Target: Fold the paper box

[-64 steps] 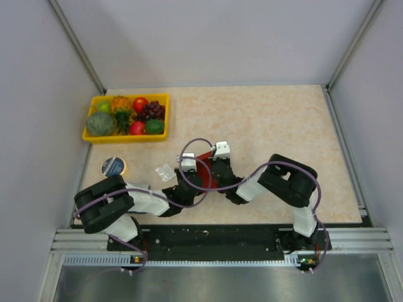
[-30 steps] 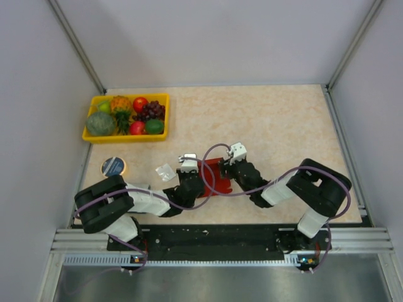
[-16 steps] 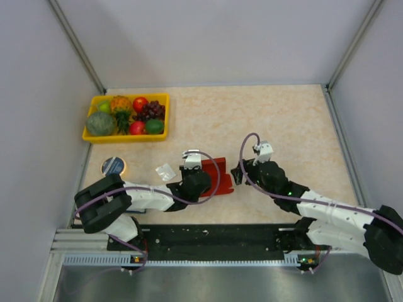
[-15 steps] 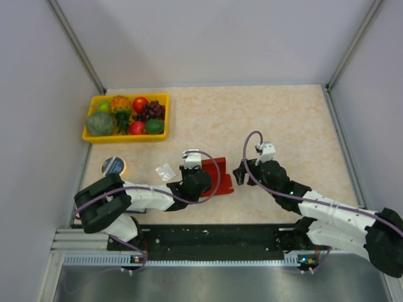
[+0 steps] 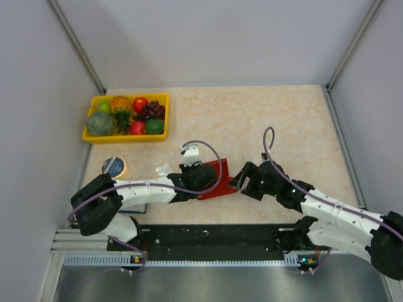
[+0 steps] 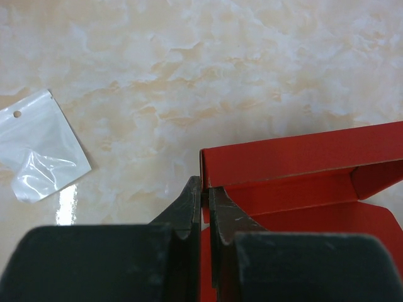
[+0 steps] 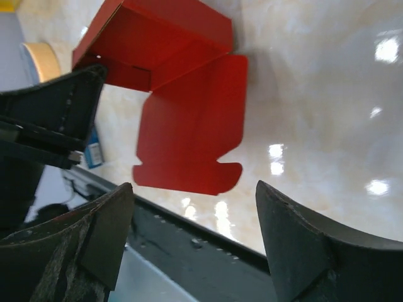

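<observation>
The paper box [image 5: 218,178] is red card, half formed, lying near the table's front edge. In the left wrist view its raised walls [image 6: 302,165] show, and my left gripper [image 6: 205,192] is shut on the edge of one wall. From above, the left gripper [image 5: 196,173] sits at the box's left side. My right gripper [image 5: 239,181] stands open just right of the box, touching nothing. In the right wrist view the box [image 7: 170,34] has a flat tabbed flap [image 7: 189,135] lying on the table ahead of the open right gripper [image 7: 194,189].
A yellow fruit tray [image 5: 94,136] stands at the back left. A round tape roll [image 5: 114,166] and a small clear plastic wrapper [image 5: 164,169] lie left of the box. A blue notebook [image 7: 94,151] lies by the front edge. The black front rail [image 5: 214,236] runs close below.
The right gripper came off the box, swung out to the right and opened wide, then dropped back beside the box's right edge. The left gripper kept its hold and turned the box slightly.
</observation>
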Available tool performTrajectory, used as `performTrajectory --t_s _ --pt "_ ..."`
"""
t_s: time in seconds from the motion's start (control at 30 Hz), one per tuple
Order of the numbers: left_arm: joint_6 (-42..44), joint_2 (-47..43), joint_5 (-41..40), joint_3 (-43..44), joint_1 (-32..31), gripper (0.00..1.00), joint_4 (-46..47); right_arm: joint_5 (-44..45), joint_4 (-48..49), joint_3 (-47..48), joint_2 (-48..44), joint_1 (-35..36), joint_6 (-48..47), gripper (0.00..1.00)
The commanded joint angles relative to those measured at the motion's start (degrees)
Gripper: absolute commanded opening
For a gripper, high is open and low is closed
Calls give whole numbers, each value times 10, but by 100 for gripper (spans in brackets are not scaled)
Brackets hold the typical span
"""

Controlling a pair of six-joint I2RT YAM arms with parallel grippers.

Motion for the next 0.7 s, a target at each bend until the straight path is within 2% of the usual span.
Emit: performTrajectory --t_s 0.0,0.13,0.23,0.3,0.33,0.37,0.43,0.5,0.53,0.57,0.6,0.63,0.67 --pt "-79 -18 39 21 2 0 -72 30 53 -9 16 40 185 77" --pt "-123 -14 45 34 2 0 -107 74 96 10 74 88 209 70" --pt "-153 -13 50 44 2 0 -132 105 56 50 133 109 224 63" --pt "-164 -15 55 50 2 0 -139 127 52 64 159 116 238 53" --pt "-169 -14 57 52 2 0 -144 134 50 69 164 120 237 41" --pt "-180 -14 59 57 2 0 -154 144 36 83 168 120 235 36" --pt "-198 -15 67 57 2 2 -166 157 1 103 181 123 228 33" --pt "-206 -24 78 53 2 13 -169 164 -33 123 181 124 218 31" --pt "-203 -29 81 51 2 27 -169 167 -42 128 177 124 211 18" --pt "-194 -35 85 50 2 39 -173 171 -60 141 174 124 203 14" --pt "-181 -55 99 49 2 47 -168 176 -91 148 170 123 184 6" --pt "-166 -70 117 45 2 53 -156 179 -116 157 169 121 171 4" --pt "-118 -89 138 31 2 64 -139 183 -135 177 169 120 159 2"
